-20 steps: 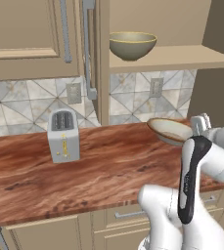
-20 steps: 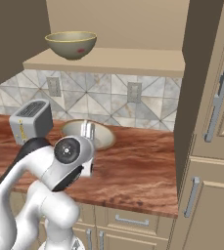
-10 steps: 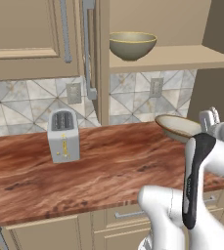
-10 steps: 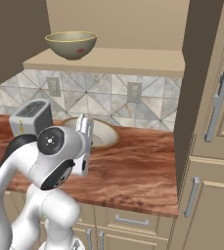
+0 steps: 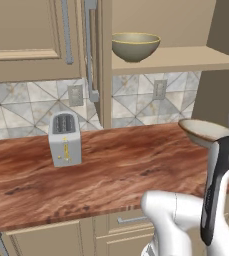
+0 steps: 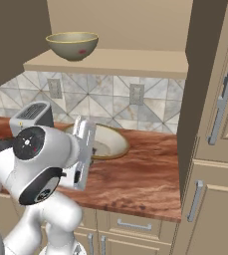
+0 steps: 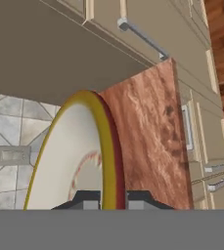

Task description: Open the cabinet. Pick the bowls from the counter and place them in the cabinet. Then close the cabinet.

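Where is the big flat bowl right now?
The shallow bowl is at the right end of the counter, just below the open cabinet's shelf; in the hand view the fingers sit either side of its rim.

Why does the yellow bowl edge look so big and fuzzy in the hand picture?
Hand view: the camera sits right against the shallow bowl, so its rim looks huge and soft. Left base view: the same bowl looks small, the toaster slightly soft. Right base view: the open cabinet door is dark with shade.
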{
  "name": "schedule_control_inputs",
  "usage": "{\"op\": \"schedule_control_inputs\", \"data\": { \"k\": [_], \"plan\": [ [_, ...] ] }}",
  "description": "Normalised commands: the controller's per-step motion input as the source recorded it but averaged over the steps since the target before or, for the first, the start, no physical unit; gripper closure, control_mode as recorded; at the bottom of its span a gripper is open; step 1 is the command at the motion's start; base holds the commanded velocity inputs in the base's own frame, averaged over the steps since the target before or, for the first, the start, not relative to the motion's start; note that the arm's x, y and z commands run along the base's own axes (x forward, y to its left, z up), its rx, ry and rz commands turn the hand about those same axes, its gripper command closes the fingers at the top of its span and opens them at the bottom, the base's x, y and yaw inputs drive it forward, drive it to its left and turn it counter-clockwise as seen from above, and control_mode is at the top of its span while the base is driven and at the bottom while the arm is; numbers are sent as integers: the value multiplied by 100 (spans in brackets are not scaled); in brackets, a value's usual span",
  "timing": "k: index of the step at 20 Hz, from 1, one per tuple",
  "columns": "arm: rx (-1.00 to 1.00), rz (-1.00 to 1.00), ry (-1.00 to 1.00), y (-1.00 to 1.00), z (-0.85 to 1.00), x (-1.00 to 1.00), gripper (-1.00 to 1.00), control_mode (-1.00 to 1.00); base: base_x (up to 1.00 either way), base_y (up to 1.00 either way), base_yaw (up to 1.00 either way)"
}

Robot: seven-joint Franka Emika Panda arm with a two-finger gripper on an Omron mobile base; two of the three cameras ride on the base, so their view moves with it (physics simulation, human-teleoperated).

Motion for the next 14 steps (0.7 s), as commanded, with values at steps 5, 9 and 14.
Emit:
{"op": "schedule_control_inputs", "data": {
  "k": [5, 9, 14],
  "plan": [
    [-21, -15, 6, 0, 53, -41, 100, -100, 0, 0, 0],
    [-17, -6, 2, 0, 44, -39, 100, -100, 0, 0, 0],
    [-3, 1, -8, -6, 36, -49, 100, -100, 0, 0, 0]
  ]
}}
